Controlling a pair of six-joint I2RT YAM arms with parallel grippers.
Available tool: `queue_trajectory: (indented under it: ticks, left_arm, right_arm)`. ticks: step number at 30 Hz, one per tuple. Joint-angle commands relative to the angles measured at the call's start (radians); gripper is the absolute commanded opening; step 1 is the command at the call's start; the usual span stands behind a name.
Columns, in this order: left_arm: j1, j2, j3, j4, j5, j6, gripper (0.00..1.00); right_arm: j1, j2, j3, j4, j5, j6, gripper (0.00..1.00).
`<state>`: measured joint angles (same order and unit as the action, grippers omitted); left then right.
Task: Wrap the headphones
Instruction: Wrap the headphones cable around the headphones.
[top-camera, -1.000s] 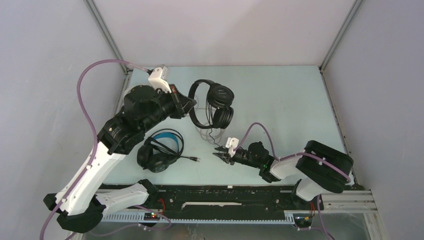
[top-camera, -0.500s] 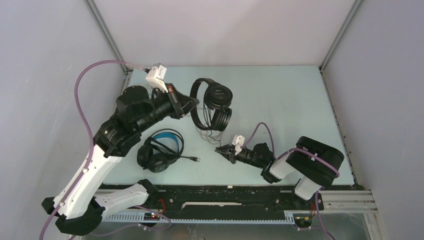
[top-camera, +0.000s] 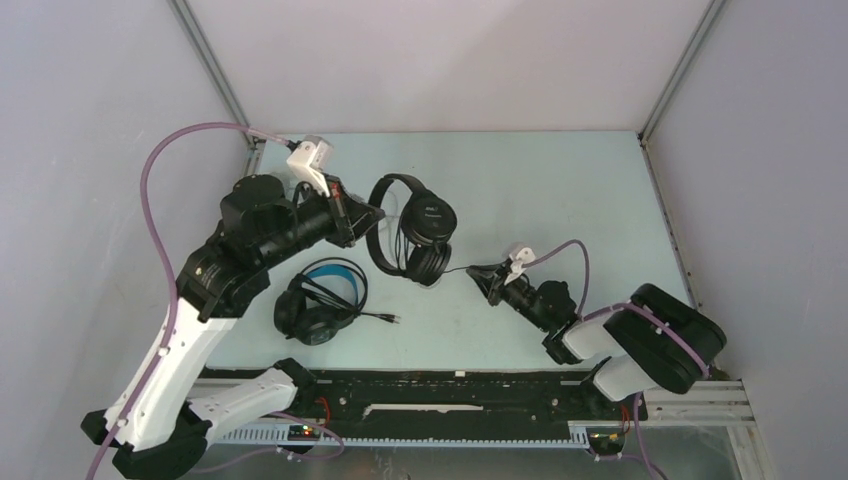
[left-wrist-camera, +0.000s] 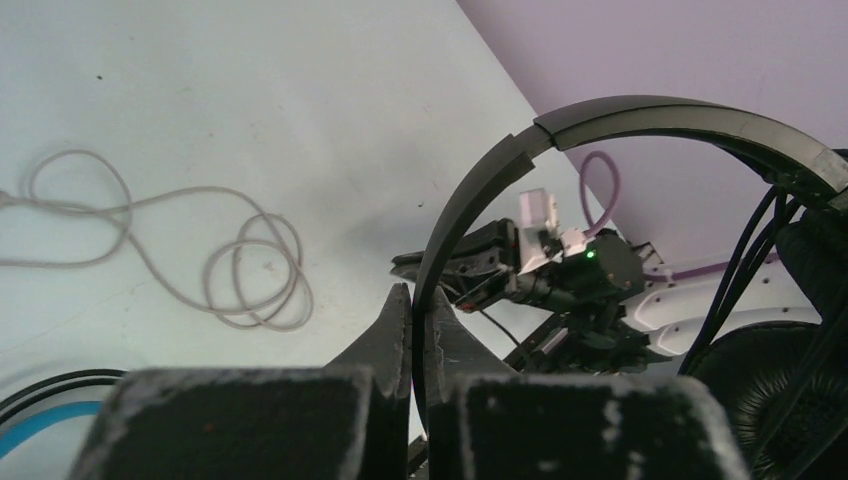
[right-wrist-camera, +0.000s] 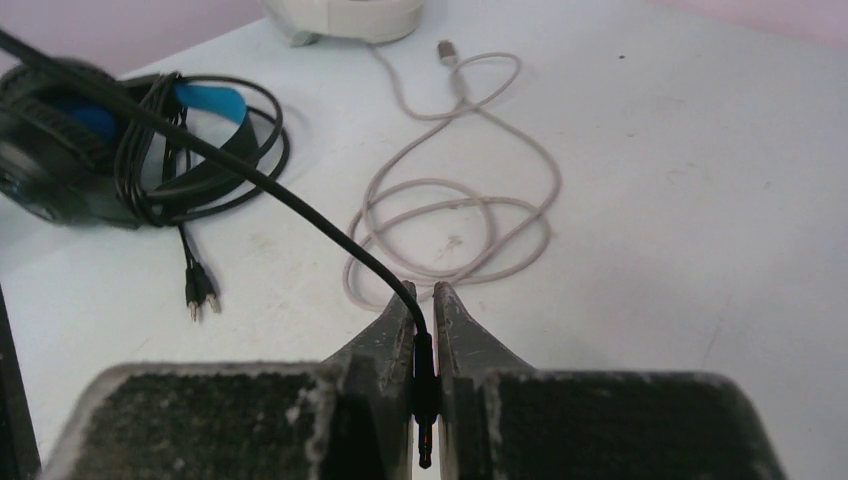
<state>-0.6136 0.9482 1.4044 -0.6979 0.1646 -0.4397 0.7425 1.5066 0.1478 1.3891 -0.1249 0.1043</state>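
right gripper (right-wrist-camera: 423, 295) now pinching headphones cable (right-wrist-camera: 300, 214), swung rightward

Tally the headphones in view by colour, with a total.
black headphones: 1
black-and-blue headphones: 1
white headphones: 1
Total: 3

Soft, even light, no harsh glare anywhere
Top view is sharp, with only faint, soft-edged shadows on the pale table (top-camera: 560, 180). Wrist cams blur up close: the left gripper (left-wrist-camera: 415, 295) and right gripper (right-wrist-camera: 422, 292) look grainy and mushy, while the black headphones (left-wrist-camera: 640, 110) band and the black cable (right-wrist-camera: 300, 214) farther out stay fairly crisp.
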Motion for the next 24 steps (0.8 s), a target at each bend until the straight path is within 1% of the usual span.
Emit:
queue_trajectory:
  ticks: [1, 3, 5, 7, 11, 14, 17, 20, 24]
  left_arm:
    - [0.018, -0.04, 0.067, 0.022, 0.041, 0.092, 0.0]
    - [0.019, -0.042, 0.059, 0.004, 0.03, 0.155, 0.0]
    - [0.019, -0.047, 0.038, -0.008, 0.047, 0.219, 0.0]
    - [0.018, -0.051, 0.012, -0.011, 0.068, 0.271, 0.0]
    - [0.018, -0.053, -0.045, -0.02, 0.096, 0.35, 0.0]
    - [0.017, -0.045, -0.084, -0.028, 0.141, 0.396, 0.0]
    - [0.016, -0.038, -0.119, -0.035, 0.157, 0.434, 0.0]
    - [0.002, -0.024, -0.142, -0.05, 0.121, 0.476, 0.0]
    - [-0.045, 0.011, -0.153, -0.088, -0.035, 0.529, 0.0]
  right_arm:
    - [-0.042, -0.11, 0.0, -0.074, 0.064, 0.06, 0.0]
    - [-0.06, -0.159, 0.011, -0.155, 0.089, 0.068, 0.0]
    - [-0.085, -0.216, 0.03, -0.249, 0.099, 0.077, 0.0]
    - [-0.122, -0.275, 0.072, -0.383, 0.093, 0.086, 0.0]
    - [-0.199, -0.375, 0.179, -0.651, 0.046, 0.121, 0.0]
    - [-0.247, -0.432, 0.24, -0.783, 0.012, 0.129, 0.0]
    - [-0.284, -0.476, 0.305, -0.904, -0.031, 0.115, 0.0]
    - [-0.3, -0.503, 0.384, -1.035, -0.083, 0.094, 0.0]
    - [-0.303, -0.502, 0.528, -1.236, -0.143, 0.082, 0.0]
